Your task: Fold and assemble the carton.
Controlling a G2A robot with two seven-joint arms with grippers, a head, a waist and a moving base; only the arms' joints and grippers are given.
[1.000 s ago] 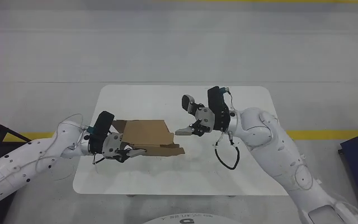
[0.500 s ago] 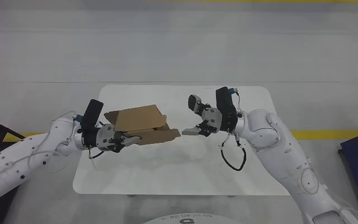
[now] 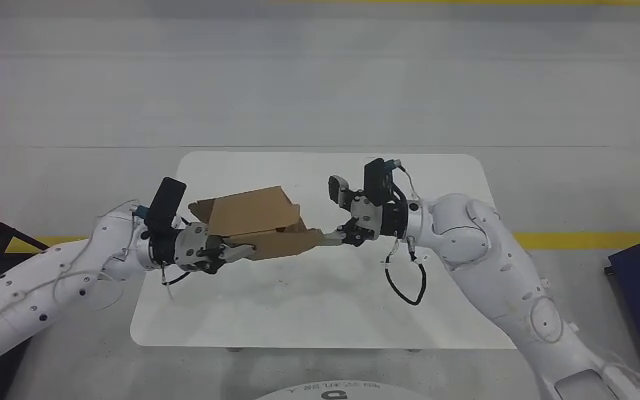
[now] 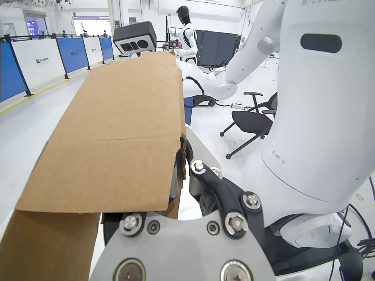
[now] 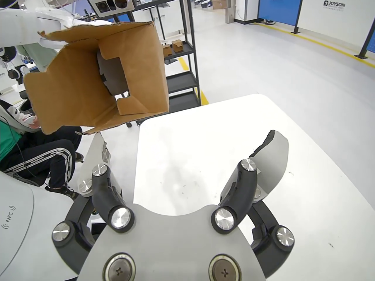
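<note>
Top view: brown carton (image 3: 255, 222) held in the air over the left half of the white tabletop (image 3: 330, 305), partly opened, long side running across between the two arms. Left gripper (image 3: 228, 249) clamped on the carton's lower edge at the left end. Right gripper (image 3: 336, 214) spread wide at the carton's right end, holding nothing, lower finger just beside the carton's tip; cannot tell whether touching.

Left wrist view: broad cardboard panel of the carton (image 4: 117, 135) stretching away from the camera, a flap folded down at the near edge. Left gripper (image 4: 182, 174) closed on the carton's wall, one metal finger (image 4: 205, 159) bare beside the torn cardboard edge, the other hidden behind the panel.

Right wrist view: carton (image 5: 73, 94) tilted in the air, open end towards the camera, inner flaps visible, beyond the far edge of the tabletop (image 5: 234, 124). Right gripper (image 5: 187, 153) released and empty, fingers (image 5: 272, 153) far apart above the tabletop, one near the carton's lowest corner. Dark shelf rack (image 5: 181, 80) behind the carton.
</note>
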